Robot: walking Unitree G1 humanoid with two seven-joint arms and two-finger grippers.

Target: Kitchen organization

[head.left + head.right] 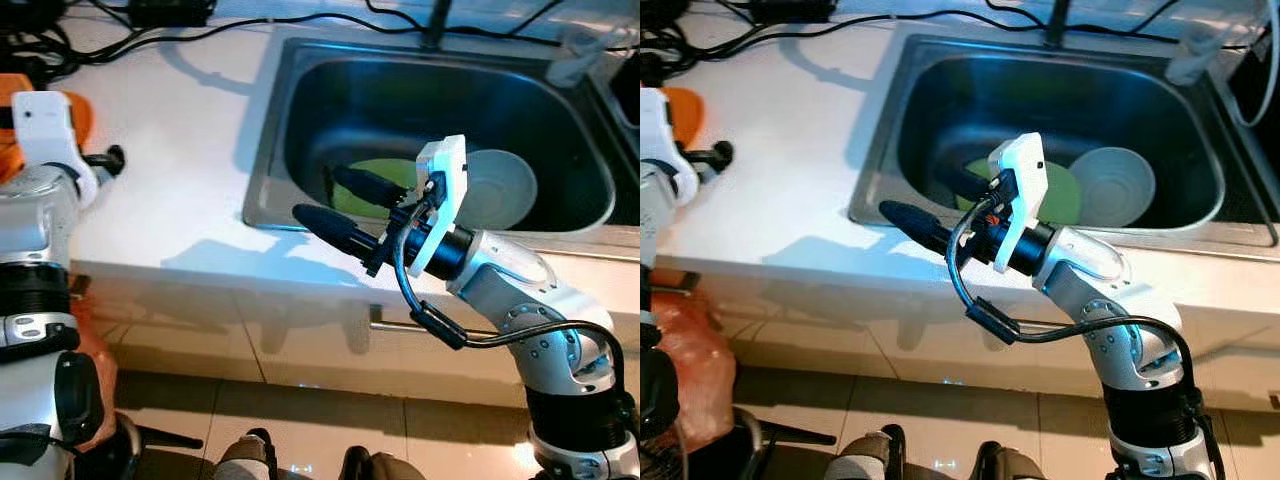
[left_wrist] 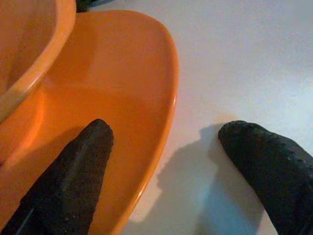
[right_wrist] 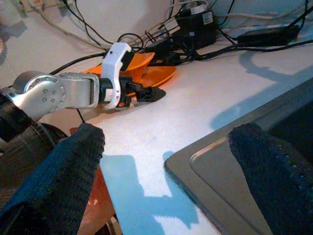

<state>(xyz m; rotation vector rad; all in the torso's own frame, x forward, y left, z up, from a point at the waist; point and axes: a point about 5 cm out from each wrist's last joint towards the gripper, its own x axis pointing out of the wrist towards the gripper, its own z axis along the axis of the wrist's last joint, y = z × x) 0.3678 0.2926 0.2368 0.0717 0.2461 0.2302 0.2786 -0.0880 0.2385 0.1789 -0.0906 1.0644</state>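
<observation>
Two grippers spread at the counter — plates in the sink.

Right gripper (image 1: 345,208) hangs wide open over the sink's (image 1: 262,150) front-left rim; a green plate (image 1: 375,180) and pale plate (image 1: 505,188) lie inside. Left gripper (image 2: 166,161) is spread too, one finger (image 2: 73,171) inside an orange dish (image 2: 122,98), the other on the white counter (image 1: 180,130).

Green plate (image 1: 385,178) half hidden, orange dish (image 2: 122,122) cropped

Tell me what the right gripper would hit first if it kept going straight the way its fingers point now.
Probably the left gripper at the orange plate across the white counter. The right gripper is open and empty, aimed that way; depth is unclear.
</observation>
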